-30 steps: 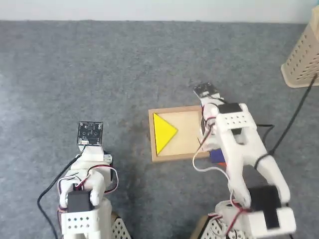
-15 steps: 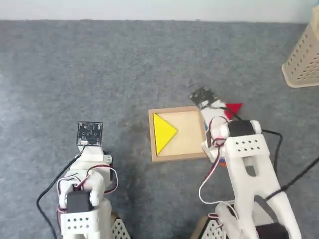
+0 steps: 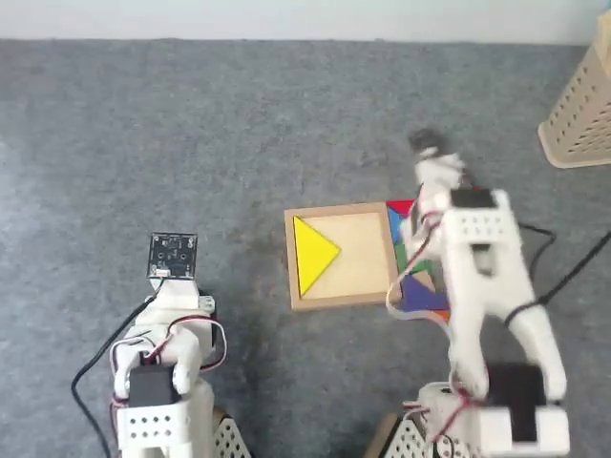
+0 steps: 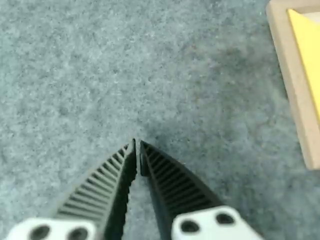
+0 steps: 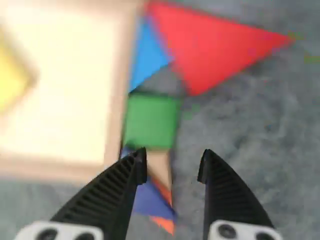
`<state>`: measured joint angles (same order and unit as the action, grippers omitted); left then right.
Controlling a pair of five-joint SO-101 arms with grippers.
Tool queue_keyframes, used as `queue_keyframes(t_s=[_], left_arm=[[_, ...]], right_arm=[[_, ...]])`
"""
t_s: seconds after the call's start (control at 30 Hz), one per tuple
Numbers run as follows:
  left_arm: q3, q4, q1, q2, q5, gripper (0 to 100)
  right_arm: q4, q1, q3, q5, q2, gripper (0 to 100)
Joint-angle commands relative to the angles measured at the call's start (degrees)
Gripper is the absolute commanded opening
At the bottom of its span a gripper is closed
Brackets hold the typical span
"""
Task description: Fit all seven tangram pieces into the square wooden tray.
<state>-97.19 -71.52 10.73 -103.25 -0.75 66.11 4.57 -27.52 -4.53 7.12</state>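
Overhead and wrist views of a two-arm station on a grey felt-covered worktop (image 3: 191, 124). The square wooden tray (image 3: 336, 299) sits between the two arms, nearer the right one. A single yellow triangle (image 3: 310, 253) lies flat inside it, against the wall on the left arm's side. The remaining visible pieces lie in a tight cluster on the worktop just outside the tray wall on the right arm's side: a red triangle (image 5: 210, 42) at the far end, a blue piece (image 5: 147, 55) touching the tray wall beside it, a green square (image 5: 150, 122) next along the wall, and a dark blue piece (image 5: 150, 200) with an orange piece (image 5: 162, 225) at the near end. The right gripper (image 5: 172, 156) hangs above this cluster with its jaws apart and nothing between them, one finger over the pieces by the tray wall, the other over bare felt; whether it touches anything cannot be told. The left gripper (image 4: 137, 147) is held over bare felt well apart from the tray, with its jaws together and nothing in them. A beige perforated basket (image 3: 582, 105) stands at the far right edge.
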Motion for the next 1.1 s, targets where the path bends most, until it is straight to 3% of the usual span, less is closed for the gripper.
queue_keyframes(t_s=[0.0, 0.1, 0.17, 0.4, 0.6, 0.93, 1.07], left_arm=[[0.7, -0.1, -0.2, -0.9, 0.4, 1], [0.7, -0.1, -0.2, -0.9, 0.4, 1], [0.7, -0.1, -0.2, -0.9, 0.4, 1], [0.7, -0.1, -0.2, -0.9, 0.4, 1], [0.7, -0.1, -0.2, -0.9, 0.4, 1], [0.7, -0.1, -0.2, -0.9, 0.4, 1], [0.7, -0.1, -0.2, -0.9, 0.4, 1]], right_arm=[[-0.5, -1.2, 11.3, 19.0, -7.9, 18.4], [-0.4, -1.2, 17.7, 34.7, -15.4, 18.4], [-0.4, -1.1, 21.6, 39.6, -20.2, 19.7], [3.0, 3.1, 34.3, 43.4, -32.1, 37.0], [6.0, 3.8, 41.1, 44.2, -38.7, 34.2], [5.7, -1.5, 46.2, 44.7, -43.5, 34.0], [6.1, -4.4, 46.2, 48.7, -43.4, 34.0]])
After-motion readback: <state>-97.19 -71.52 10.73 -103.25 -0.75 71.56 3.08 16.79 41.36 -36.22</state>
